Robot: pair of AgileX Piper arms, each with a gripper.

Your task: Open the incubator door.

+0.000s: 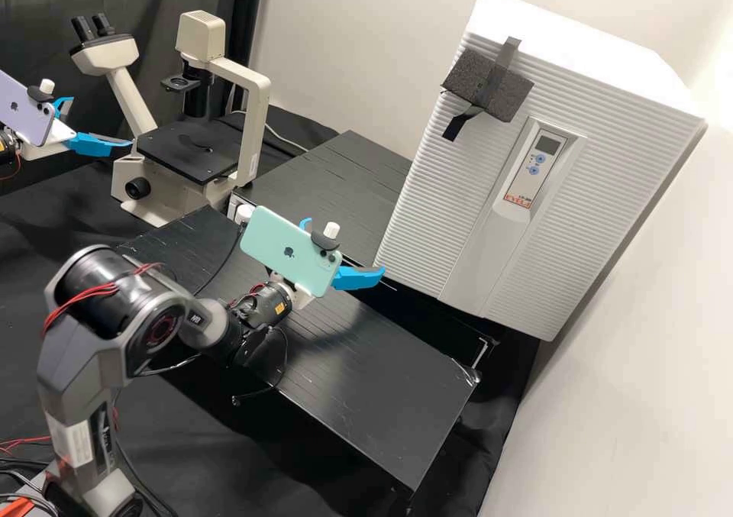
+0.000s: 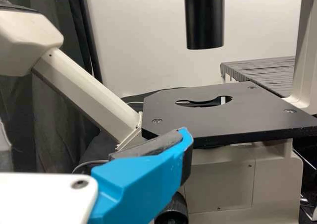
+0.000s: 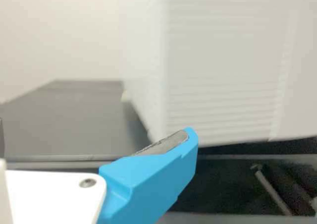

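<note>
Your right gripper [image 1: 343,247] and left gripper [image 1: 101,121] look open, empty. Incubator [image 1: 595,43] on far tabletop [image 1: 359,167], door [image 1: 427,211] shut. Raise the right one to the taped foam [image 1: 492,85], probably the pull; grip squarely, swing out slowly.

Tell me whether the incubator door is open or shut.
Shut. In the high view the incubator door sits flush, with no gap along its visible edges and no interior showing.

Behind a black table [image 1: 366,379] and a second table [image 1: 343,162], a pale wall [image 1: 328,51] stands beside a dark curtain [image 1: 38,13]. Soft light brightens the wall.
</note>
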